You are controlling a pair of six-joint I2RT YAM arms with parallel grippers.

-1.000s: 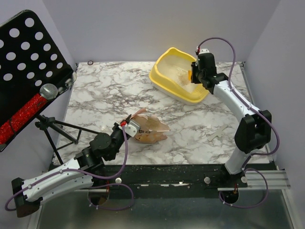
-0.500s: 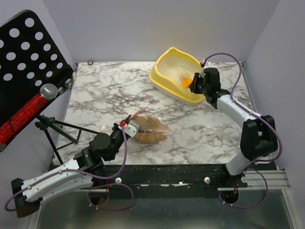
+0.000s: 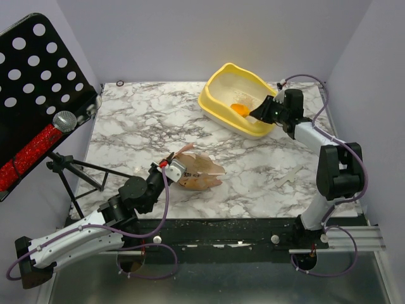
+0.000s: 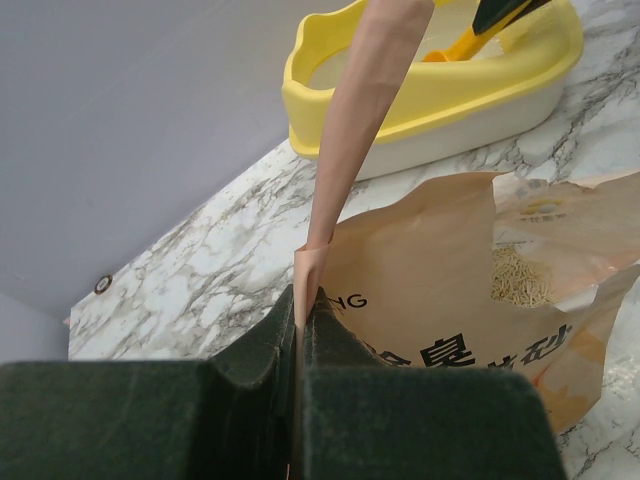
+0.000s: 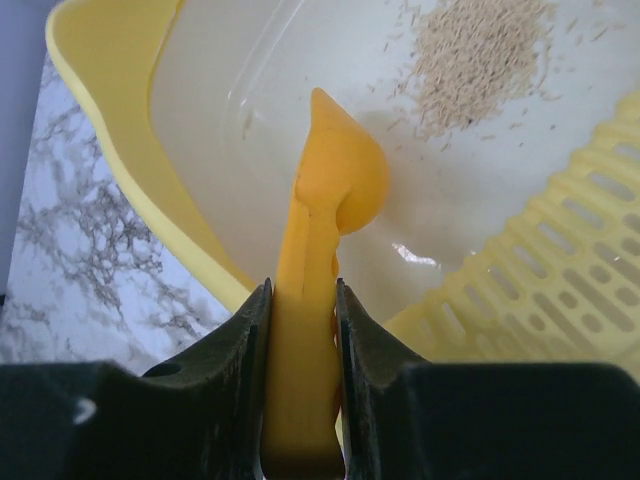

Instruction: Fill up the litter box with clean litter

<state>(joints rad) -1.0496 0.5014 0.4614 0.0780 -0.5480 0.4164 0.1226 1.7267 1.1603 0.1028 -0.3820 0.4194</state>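
Right fingers partly hide scoop; bag cropped

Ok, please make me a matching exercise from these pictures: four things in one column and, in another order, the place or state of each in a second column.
Things
1. large pale-yellow plastic litter box
2. small orange plastic scoop
3. crumpled tan paper bag
4. little heap of beige clean litter

Places or states
a. pinched at its edge by the left gripper
b. lying on the pale floor inside the box
c. standing on the marble table, far side, right of the middle
d. held by its handle in the right gripper

Pairs: 1-c, 2-d, 3-a, 4-b
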